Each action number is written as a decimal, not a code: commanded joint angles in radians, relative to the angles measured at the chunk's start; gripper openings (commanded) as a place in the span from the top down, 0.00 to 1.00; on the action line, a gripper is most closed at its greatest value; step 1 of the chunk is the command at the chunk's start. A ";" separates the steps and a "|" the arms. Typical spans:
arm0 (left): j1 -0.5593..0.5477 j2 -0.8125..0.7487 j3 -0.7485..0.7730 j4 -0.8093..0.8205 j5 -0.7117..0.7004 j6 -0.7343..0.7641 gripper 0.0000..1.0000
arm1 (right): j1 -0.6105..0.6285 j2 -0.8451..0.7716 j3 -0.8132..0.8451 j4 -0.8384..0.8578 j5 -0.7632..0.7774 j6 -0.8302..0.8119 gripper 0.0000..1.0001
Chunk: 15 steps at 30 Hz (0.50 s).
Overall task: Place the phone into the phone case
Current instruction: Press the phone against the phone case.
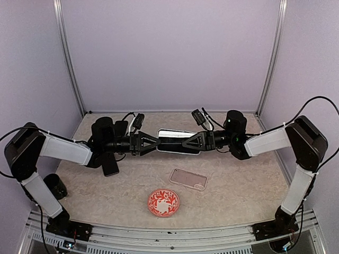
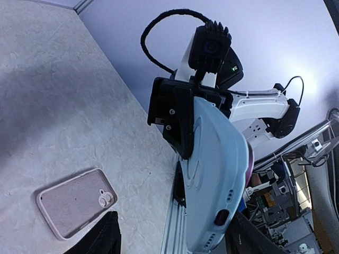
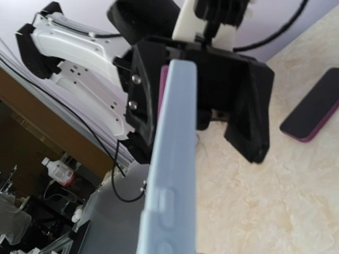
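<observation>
Now the left gripper's [image 1: 157,142] jaws stand wide around one end of the light-blue phone case [image 1: 179,152], so the right gripper [image 1: 186,143] — clamped on the other end — carries it alone above the tabletop [image 1: 238,185]. The phone [image 1: 177,141] looks seated inside; an unsnapped corner could drop it.

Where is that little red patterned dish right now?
In the top view the red dish lies on the table near its front edge, roughly centred, just left of and nearer than the pink case.
</observation>
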 commanded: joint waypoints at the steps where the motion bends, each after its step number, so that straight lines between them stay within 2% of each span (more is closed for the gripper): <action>1: -0.001 -0.013 -0.036 0.126 0.069 -0.049 0.33 | -0.005 -0.031 0.002 0.180 -0.023 0.054 1.00; 10: -0.010 -0.026 -0.037 0.166 0.084 -0.053 0.31 | -0.010 -0.024 0.007 0.145 -0.011 0.035 1.00; 15: -0.024 -0.003 -0.023 0.225 0.104 -0.085 0.38 | -0.010 -0.024 0.006 0.146 -0.010 0.038 1.00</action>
